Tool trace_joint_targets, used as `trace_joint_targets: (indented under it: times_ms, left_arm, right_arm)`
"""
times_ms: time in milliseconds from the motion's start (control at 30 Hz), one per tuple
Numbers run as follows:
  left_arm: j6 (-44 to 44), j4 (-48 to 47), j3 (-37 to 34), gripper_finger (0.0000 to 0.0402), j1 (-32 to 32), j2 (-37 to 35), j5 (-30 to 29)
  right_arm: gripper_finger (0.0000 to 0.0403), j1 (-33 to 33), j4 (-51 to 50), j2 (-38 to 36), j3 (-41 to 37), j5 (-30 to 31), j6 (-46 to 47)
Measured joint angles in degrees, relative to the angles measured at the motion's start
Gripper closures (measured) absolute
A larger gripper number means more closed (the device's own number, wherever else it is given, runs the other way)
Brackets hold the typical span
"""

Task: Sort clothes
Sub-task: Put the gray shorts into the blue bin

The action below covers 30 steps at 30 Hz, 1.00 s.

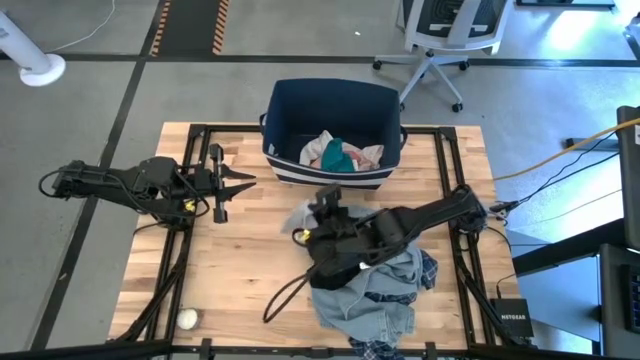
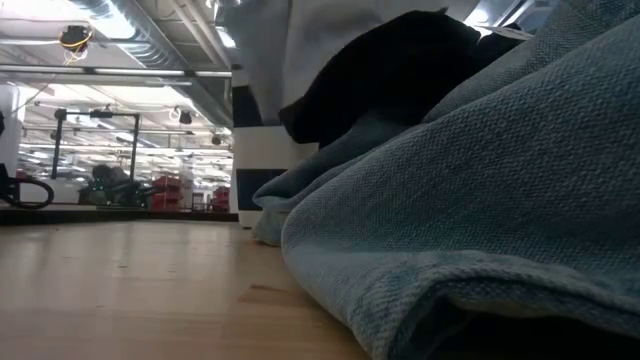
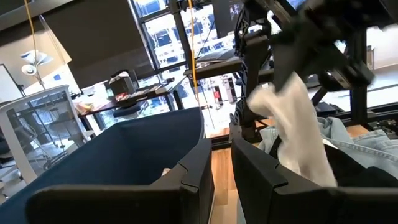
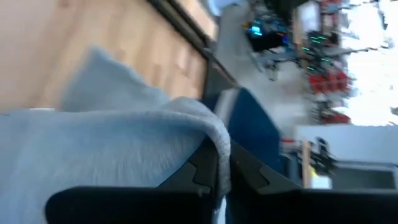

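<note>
My right gripper (image 1: 318, 212) hovers over the table's middle, just in front of the navy bin (image 1: 335, 100), shut on a white garment (image 3: 292, 118). A pile of clothes (image 1: 385, 295), denim with black on top and plaid beside it, lies on the table under my right arm. In the low view the denim (image 2: 480, 220) fills the foreground. The bin holds white, teal and pink clothes (image 1: 340, 153). My left gripper (image 1: 250, 181) waits at the left, level and pointing toward the table's right, its fingers slightly open, holding nothing. My right gripper pinches a fold of the white garment (image 4: 214, 140) between its two fingers; the cloth drapes over one finger. The fingers come from the table's right, slanting down. The garment hangs slack below the gripper (image 3: 305, 155); its lower end is hidden behind my left gripper's finger.
A small white ball (image 1: 187, 318) lies near the table's front left corner. A black cable (image 1: 285, 295) loops from my right arm above the wood left of the pile. Bare wood (image 1: 240, 260) spans the left half. An office chair (image 1: 445, 40) stands behind the table.
</note>
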Motion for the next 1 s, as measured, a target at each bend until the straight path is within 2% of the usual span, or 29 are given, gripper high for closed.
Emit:
trace_joint_targets:
  times_ms: [167,400,700,1000]
  left_arm:
    - [0.0,0.0,0.01,0.0343,0.0,0.0,0.0]
    - [-0.09,0.02,0.01,0.0343,0.01,0.02,0.0]
    - [0.02,0.02,0.01,0.0343,-0.01,0.0,0.0]
    - [0.02,0.02,0.01,0.0343,-0.01,0.01,0.0]
  right_arm:
    - [0.0375,-0.3,0.34,-2.87,0.0,5.93,-0.46]
    - [0.0375,-3.49,0.14,-7.67,-0.02,8.02,-1.52]
    - [0.0374,-12.06,0.12,-11.5,0.0,7.97,-4.54]
    - [0.0374,-21.21,0.56,-11.89,0.0,9.66,-7.26]
